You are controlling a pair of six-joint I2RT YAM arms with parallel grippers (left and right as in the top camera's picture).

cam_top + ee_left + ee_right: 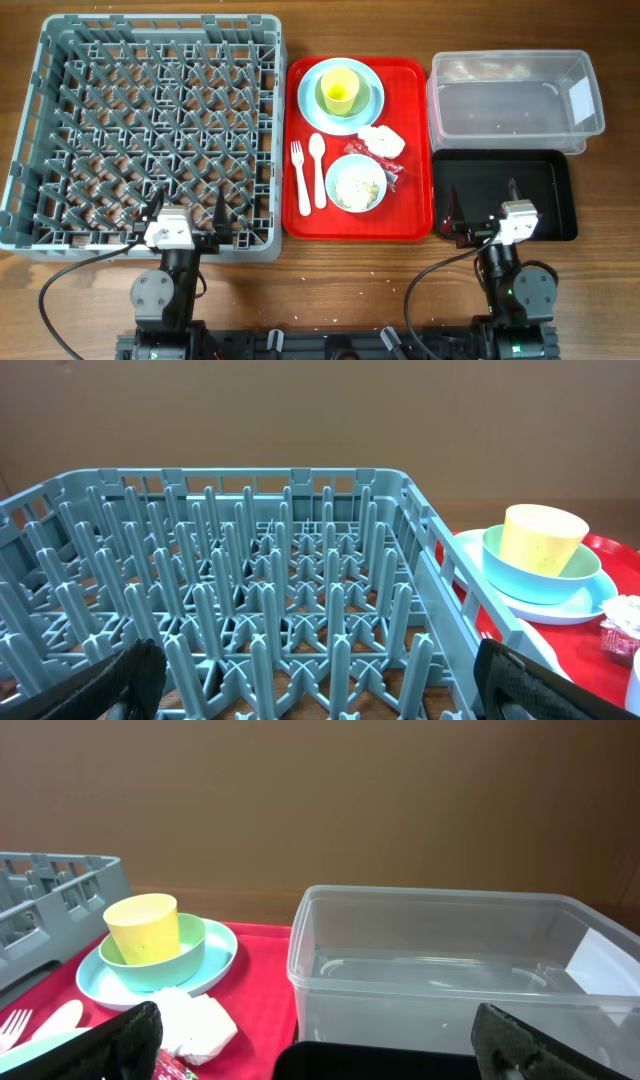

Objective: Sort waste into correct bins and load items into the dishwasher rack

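Wooden bench [330,290] carries your red tray [415,110]; rack [160,24] left of it, tub [510,62] right; left tool [188,205] and right tool [485,195] gape apart.

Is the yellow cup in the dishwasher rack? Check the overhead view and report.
No, the yellow cup stands within the red tray, beside the dishwasher rack.

**Black arms, white wrists**

The left arm [165,268] and right arm [500,265] are black, each with a round grey joint housing [160,293], a white wrist block [168,229] and tapering matte-black fingers [115,685]. A thin black cable [42,295] curves from each.
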